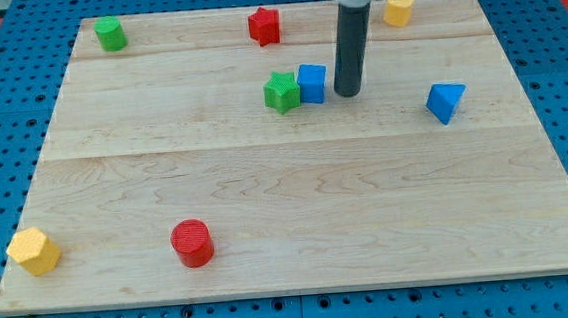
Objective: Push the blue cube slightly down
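Note:
The blue cube (312, 83) sits on the wooden board (297, 208) a little above its middle, touching a green star block (281, 92) on its left. My tip (347, 94) is the lower end of the dark rod that comes down from the view's top. It stands just to the right of the blue cube, with a small gap between them.
A blue triangular block (444, 101) lies to the right. Along the top edge are a green block (110, 34), a red star (265, 25) and a yellow heart-like block (399, 9). A yellow hexagon (34, 251) and a red cylinder (193, 243) sit at the bottom left.

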Tool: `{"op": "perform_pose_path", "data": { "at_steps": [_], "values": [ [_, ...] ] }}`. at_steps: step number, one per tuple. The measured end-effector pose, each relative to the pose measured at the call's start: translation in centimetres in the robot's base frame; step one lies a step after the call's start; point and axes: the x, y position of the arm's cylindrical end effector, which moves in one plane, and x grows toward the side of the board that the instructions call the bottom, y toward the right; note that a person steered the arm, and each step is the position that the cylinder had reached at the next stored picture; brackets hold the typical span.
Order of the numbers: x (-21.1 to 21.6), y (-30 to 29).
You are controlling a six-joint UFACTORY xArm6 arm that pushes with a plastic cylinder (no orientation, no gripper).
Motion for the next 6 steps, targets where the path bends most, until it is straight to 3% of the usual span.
{"op": "perform_pose_path", "data": {
  "at_steps": [1,2,4,6],
  "values": [
    [-5.2,0.2],
    [-6.2,-3.6],
    [5.3,-1.6],
    [6.5,-5.5]
  ]
}}
